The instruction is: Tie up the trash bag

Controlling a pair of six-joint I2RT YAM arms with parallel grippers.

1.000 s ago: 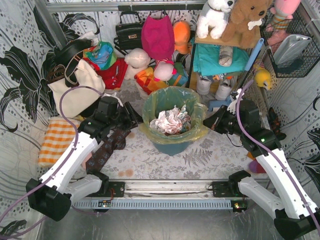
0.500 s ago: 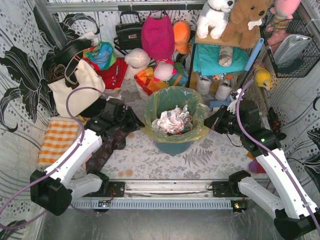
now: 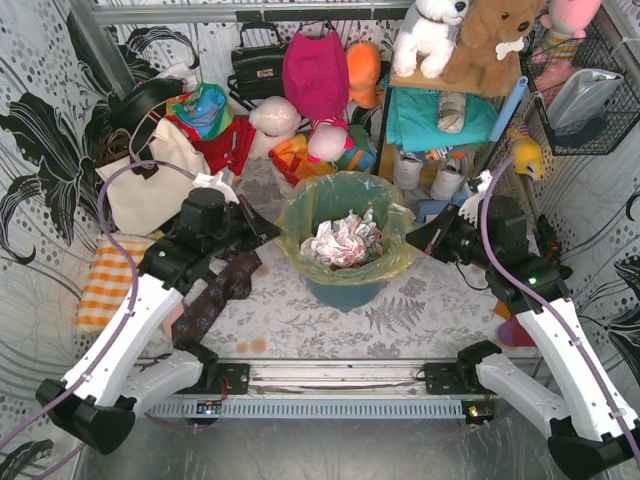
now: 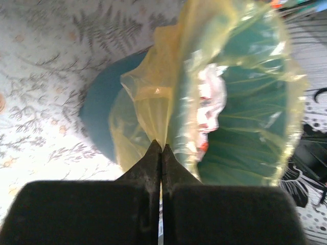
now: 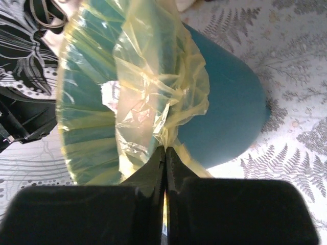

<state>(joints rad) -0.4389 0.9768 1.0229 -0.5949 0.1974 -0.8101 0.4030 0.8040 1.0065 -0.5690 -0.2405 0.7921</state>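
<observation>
My left gripper [image 3: 262, 232] is closed on the left side of the trash bag [image 3: 392, 262]. In its wrist view the two fingers meet on a fold of yellow-green film right at their tips. That view is soft, so I'd only call it a thin pinch. My right gripper [image 3: 415, 240] is clamped on the opposite side, and gathered wrinkles of the overhang run down into its tips. The bag hangs between the two grippers, lining the teal bin [image 3: 345, 293], with its edge turned down over the outside of the bin's lip and its mouth wide open. Crumpled white paper [image 3: 340, 240] lies inside, ahead of both grippers. Room to move is tight on the outer sides. Just behind the left gripper stands a cream tote bag [image 3: 150, 190] with dark straps, close to that arm. An orange checked cloth [image 3: 112, 280] and a dark patterned cloth [image 3: 215, 295] lie on the table [image 3: 300, 320] under the arm. Behind the right gripper a shelf [image 3: 440, 110] of shoes and plush toys stands near, with a wire basket [image 3: 590, 100] higher on the wall. Past both grippers, a heap of bags and soft toys crowds the bin's far side. The open stretch of table lies on the near side of the bin, between the grippers and the arm bases.
</observation>
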